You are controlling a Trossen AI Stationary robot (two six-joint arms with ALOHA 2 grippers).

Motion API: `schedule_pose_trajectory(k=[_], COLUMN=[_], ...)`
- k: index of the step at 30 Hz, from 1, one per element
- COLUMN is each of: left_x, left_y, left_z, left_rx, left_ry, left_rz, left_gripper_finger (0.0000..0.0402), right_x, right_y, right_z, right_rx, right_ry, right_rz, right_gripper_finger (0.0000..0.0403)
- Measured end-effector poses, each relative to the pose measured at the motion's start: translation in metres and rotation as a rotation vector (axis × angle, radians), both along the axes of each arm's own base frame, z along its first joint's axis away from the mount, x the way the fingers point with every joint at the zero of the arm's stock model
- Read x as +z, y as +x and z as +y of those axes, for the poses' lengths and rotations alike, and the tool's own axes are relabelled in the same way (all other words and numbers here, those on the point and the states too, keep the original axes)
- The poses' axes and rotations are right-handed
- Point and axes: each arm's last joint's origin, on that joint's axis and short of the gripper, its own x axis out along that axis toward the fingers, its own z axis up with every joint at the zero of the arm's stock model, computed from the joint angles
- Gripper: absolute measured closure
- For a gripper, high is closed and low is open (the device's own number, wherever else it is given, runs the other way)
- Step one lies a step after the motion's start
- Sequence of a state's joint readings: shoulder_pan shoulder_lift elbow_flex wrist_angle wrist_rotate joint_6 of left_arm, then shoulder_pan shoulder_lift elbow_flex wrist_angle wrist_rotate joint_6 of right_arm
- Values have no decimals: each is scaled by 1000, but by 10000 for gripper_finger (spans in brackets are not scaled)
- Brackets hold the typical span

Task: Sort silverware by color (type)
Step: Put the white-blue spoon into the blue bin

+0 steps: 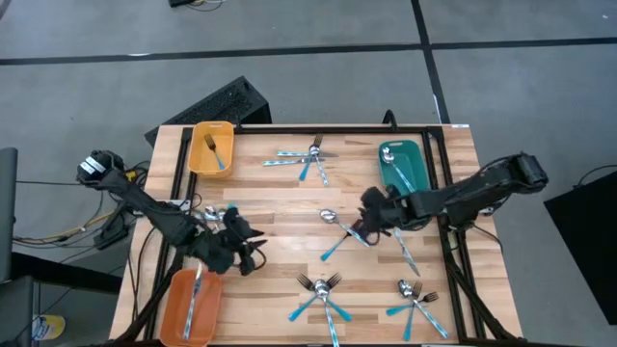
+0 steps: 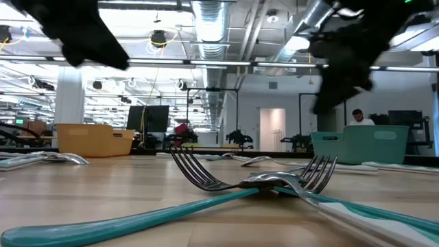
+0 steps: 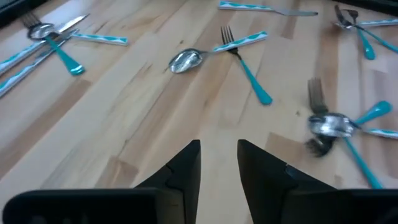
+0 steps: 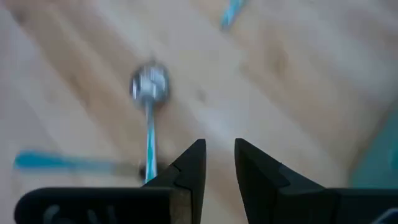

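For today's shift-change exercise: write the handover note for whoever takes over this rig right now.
Left gripper: open, empty, near the orange tray.
Right gripper: open, empty, over the table's middle by a spoon.
Done: utensils lie in the orange, yellow and teal tray.
Left: loose silverware clusters on the table, still unsorted.

One camera looks straight down on the tabletop point(image 1: 289, 222); another sits level at its surface; both share the crossed forks point(image 2: 274, 182).
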State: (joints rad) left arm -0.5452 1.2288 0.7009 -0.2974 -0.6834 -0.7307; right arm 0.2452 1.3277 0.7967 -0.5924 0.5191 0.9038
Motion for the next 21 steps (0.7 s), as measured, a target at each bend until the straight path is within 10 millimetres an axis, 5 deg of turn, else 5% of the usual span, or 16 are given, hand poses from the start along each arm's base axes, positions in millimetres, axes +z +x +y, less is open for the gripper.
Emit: schedule_pose_trajectory(k=[11, 21], left_x=[-19, 4], left_y=[25, 38], left_z=[66, 128], left_rx=[-157, -114], left_ry=[98, 334], left_rz=[-334, -352], left_gripper_finger=[310, 310], right_x=[-14, -15], right_y=[-49, -65], right_z=[45, 67], right_rx=[-199, -230], right_ry=[299, 309], right_rz=[304, 309], right_gripper_finger=[294, 294])
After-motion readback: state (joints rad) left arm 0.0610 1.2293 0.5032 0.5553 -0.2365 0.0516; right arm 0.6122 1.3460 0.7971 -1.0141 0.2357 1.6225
